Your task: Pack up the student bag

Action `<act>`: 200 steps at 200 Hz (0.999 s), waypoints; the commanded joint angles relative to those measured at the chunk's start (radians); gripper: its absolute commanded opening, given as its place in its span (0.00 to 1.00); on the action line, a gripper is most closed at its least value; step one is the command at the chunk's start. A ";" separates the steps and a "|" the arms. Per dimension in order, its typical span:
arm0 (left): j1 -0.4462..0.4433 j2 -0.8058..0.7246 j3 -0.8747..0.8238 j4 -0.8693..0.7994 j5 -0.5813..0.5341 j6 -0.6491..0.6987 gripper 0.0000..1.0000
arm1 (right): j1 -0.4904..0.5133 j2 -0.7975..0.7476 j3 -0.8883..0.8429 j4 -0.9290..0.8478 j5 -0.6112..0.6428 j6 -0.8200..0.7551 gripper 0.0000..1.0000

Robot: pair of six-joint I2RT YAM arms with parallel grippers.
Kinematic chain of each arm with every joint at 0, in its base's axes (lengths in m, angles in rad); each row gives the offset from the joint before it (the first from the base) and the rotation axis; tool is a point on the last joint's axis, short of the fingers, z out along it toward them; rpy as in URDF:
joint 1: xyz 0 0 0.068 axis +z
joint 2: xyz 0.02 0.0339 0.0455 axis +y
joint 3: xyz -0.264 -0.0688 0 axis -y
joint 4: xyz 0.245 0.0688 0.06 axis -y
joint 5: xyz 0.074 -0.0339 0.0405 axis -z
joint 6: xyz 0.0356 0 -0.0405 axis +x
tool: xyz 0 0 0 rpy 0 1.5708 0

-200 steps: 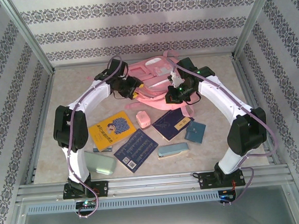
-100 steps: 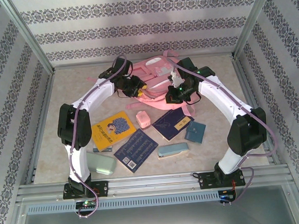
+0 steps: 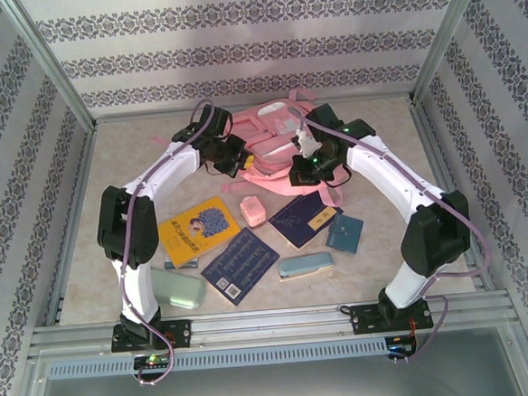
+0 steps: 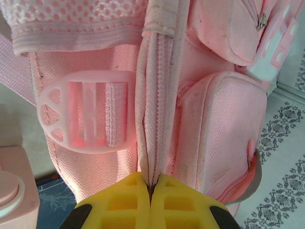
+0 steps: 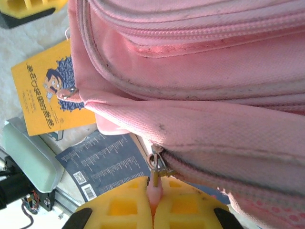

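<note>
Student bag (image 3: 273,129): we see it at the far middle of the table (image 3: 368,263).
Left gripper (image 4: 150,188): our fingers pinch its zip seam (image 4: 155,95).
Right gripper (image 5: 153,198): our fingers pinch a pink zip pull (image 5: 155,183).

Top camera high up, far back, looks down on whole table (image 3: 377,263). Both wrist cameras very close to student bag (image 3: 270,127). All three views share student bag.
</note>
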 commanded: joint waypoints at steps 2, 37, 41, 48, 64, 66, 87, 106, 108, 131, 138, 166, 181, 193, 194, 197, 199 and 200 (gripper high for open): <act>-0.018 -0.055 -0.012 0.055 -0.015 -0.096 0.00 | 0.041 -0.031 0.060 0.005 -0.018 -0.045 0.00; -0.022 -0.078 -0.026 0.095 -0.025 -0.159 0.00 | 0.074 -0.009 0.082 -0.009 -0.009 -0.040 0.00; -0.023 -0.082 -0.031 0.102 -0.027 -0.168 0.00 | 0.079 -0.007 0.084 -0.009 -0.006 -0.039 0.00; -0.023 -0.090 -0.040 0.114 -0.034 -0.182 0.00 | 0.085 -0.004 0.088 -0.009 -0.003 -0.034 0.00; -0.026 -0.102 -0.049 0.123 -0.048 -0.207 0.00 | 0.104 0.004 0.103 -0.009 0.004 -0.029 0.00; -0.027 -0.103 -0.050 0.124 -0.050 -0.209 0.00 | 0.104 0.005 0.105 -0.009 0.006 -0.028 0.00; -0.038 -0.109 -0.040 0.122 -0.064 -0.215 0.00 | 0.125 0.023 0.133 -0.012 0.016 -0.012 0.00; -0.049 -0.106 -0.028 0.114 -0.071 -0.219 0.00 | 0.141 0.050 0.174 -0.025 0.017 -0.001 0.00; -0.050 -0.106 -0.029 0.112 -0.072 -0.219 0.00 | 0.143 0.053 0.179 -0.028 0.017 -0.001 0.00; -0.065 -0.107 -0.028 0.120 -0.079 -0.236 0.00 | 0.162 0.101 0.241 -0.065 0.028 0.011 0.01; -0.070 -0.106 -0.026 0.120 -0.081 -0.238 0.00 | 0.170 0.116 0.259 -0.076 0.032 0.015 0.02; -0.086 -0.104 -0.010 0.119 -0.089 -0.247 0.00 | 0.197 0.187 0.331 -0.129 0.055 0.029 0.03; -0.093 -0.105 -0.010 0.129 -0.092 -0.262 0.00 | 0.209 0.218 0.361 -0.147 0.076 0.041 0.03; -0.096 -0.105 -0.010 0.133 -0.093 -0.273 0.00 | 0.218 0.238 0.381 -0.156 0.091 0.048 0.05; -0.096 -0.104 -0.010 0.133 -0.092 -0.275 0.00 | 0.218 0.238 0.381 -0.156 0.091 0.048 0.05; -0.097 -0.104 -0.010 0.135 -0.093 -0.279 0.00 | 0.220 0.242 0.386 -0.158 0.094 0.050 0.05; -0.097 -0.105 -0.011 0.136 -0.092 -0.281 0.00 | 0.221 0.244 0.389 -0.158 0.096 0.051 0.05; -0.098 -0.105 -0.011 0.136 -0.092 -0.282 0.00 | 0.221 0.244 0.390 -0.158 0.098 0.052 0.05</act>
